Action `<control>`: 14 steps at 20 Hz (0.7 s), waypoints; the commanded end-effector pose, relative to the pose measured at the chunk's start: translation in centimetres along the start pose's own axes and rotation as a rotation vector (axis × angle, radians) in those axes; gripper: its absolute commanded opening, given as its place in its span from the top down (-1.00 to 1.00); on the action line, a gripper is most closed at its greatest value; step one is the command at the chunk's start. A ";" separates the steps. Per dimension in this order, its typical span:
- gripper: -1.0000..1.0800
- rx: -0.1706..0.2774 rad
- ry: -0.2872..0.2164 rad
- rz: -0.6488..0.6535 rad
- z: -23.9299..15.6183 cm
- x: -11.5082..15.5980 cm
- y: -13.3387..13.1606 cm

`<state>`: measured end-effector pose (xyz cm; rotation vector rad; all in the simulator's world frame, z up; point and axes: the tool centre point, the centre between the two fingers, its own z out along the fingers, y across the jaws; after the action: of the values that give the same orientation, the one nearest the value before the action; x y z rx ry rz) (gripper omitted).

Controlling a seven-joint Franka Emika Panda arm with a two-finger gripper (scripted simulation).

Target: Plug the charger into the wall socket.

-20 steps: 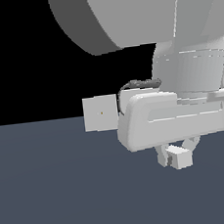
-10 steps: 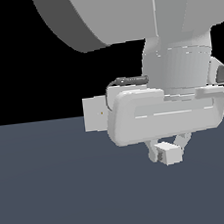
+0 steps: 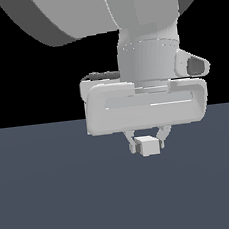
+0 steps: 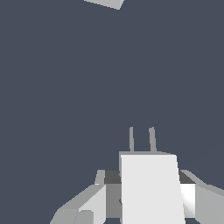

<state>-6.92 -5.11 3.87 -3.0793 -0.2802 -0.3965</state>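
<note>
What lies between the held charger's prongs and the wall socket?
Only bare dark floor shows in the wrist view between the charger, clamped in the tool, and the wall socket corner at the frame edge.

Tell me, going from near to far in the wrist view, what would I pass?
End effector gripping the charger → the charger's two prongs → bare dark floor → a pale corner at the far edge, probably the wall socket.
</note>
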 end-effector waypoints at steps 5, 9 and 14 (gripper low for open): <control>1.00 -0.020 0.002 0.081 -1.1 2.0 -2.4; 1.00 -0.033 0.002 0.130 -1.7 3.2 -3.7; 1.00 -0.050 0.002 0.191 -2.4 4.9 -5.3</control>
<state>-4.15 0.32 7.12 -3.1132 -0.0066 -0.4034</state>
